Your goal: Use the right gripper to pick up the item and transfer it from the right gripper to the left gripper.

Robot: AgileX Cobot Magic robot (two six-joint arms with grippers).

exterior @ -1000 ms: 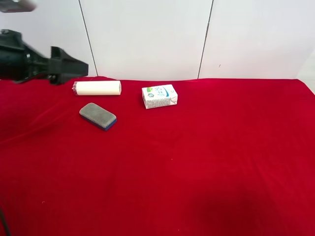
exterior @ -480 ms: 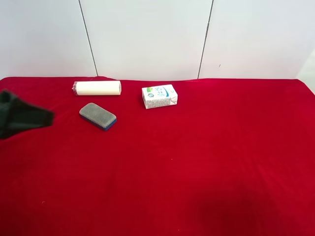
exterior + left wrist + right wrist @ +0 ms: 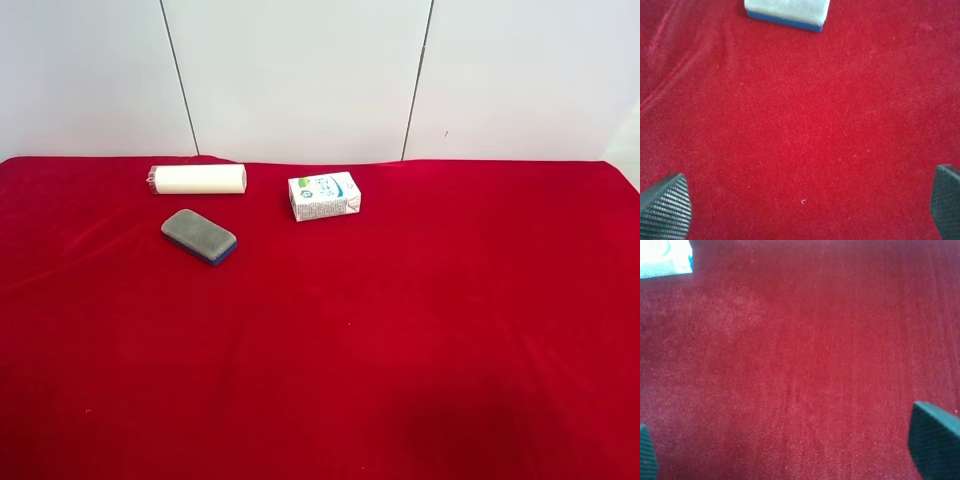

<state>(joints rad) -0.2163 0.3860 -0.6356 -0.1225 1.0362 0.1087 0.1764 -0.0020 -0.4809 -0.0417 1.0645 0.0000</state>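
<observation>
While we look down from the high camera, the item (image 3: 199,236) lies on the red tabletop (image 3: 400,330) near the cream roll (image 3: 198,179), left of the carton (image 3: 324,196). Our right gripper (image 3: 790,452) shows spread jaws over cloth. Our left gripper (image 3: 810,205) shows spread jaws, empty.

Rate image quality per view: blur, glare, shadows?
Exterior high: sharp, evenly lit, no glare; only a thin shadow under the item, and a darker patch on the red cloth near the bottom edge. Right wrist: soft; the carton's corner is washed out. Left wrist: cloth weave crisp; the item's top reads pale.
</observation>
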